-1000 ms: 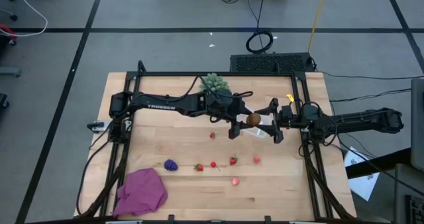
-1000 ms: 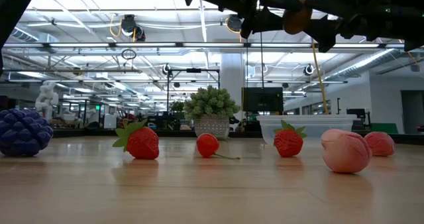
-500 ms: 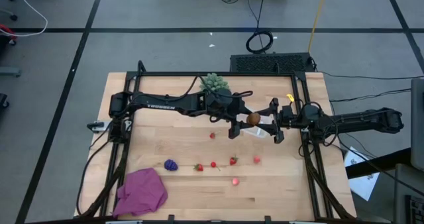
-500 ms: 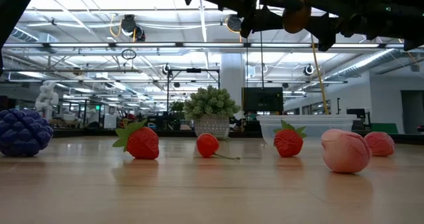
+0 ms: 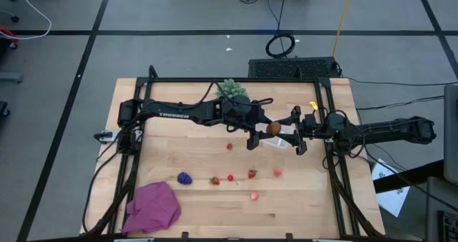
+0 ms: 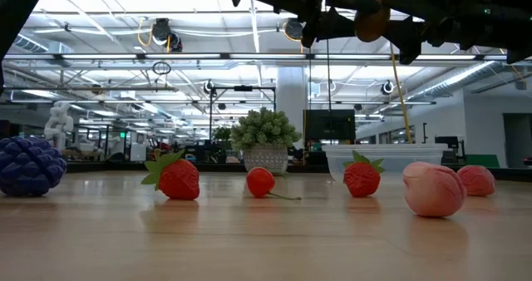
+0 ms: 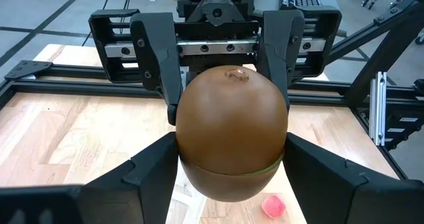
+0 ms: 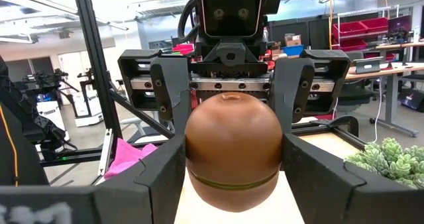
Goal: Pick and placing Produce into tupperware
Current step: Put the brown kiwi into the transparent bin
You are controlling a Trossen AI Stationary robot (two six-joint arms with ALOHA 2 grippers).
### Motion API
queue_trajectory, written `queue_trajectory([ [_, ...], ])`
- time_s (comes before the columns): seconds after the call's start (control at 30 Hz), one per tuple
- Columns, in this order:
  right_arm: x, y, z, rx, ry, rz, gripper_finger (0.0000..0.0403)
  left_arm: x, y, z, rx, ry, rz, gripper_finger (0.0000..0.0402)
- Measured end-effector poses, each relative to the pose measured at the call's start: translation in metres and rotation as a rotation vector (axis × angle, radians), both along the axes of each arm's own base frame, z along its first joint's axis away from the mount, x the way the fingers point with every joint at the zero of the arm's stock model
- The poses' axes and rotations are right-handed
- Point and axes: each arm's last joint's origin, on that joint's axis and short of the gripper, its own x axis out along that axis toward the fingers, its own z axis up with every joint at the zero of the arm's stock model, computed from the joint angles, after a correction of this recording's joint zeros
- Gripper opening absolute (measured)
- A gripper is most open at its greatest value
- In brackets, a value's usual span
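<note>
We see the right end effector [image 5: 298, 132] has just clenched onto the brown kiwi [image 5: 274, 128], which the left end effector [image 5: 256, 129] also grips, above the tupperware [image 5: 280, 139]; a handover, we judge. Strawberries [image 5: 252, 173], a cherry [image 5: 230, 177] and purple grapes [image 5: 184, 177] wait on the table [image 5: 200, 213]. The green spiky plant [image 5: 232, 89] crowds the left arm.

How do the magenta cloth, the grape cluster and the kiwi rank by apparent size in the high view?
1. magenta cloth
2. and 3. grape cluster and kiwi look about alike; the kiwi is held above the table, nearer the camera, so unranked.
</note>
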Motion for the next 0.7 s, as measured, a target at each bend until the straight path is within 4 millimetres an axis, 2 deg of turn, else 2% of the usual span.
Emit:
queue_trajectory([
  [0.33,0.0001,0.0,-0.0004,0.0,0.004,0.0,0.0223,-0.0006,0.0001,-0.0014,0.012,0.015,-0.002,0.0257],
  [0.7,-0.0002,-0.0004,0.0005,0.001,-0.005,-0.009,0.0221,-0.0004,0.0,-0.0032,0.02,0.025,0.01,0.0311],
])
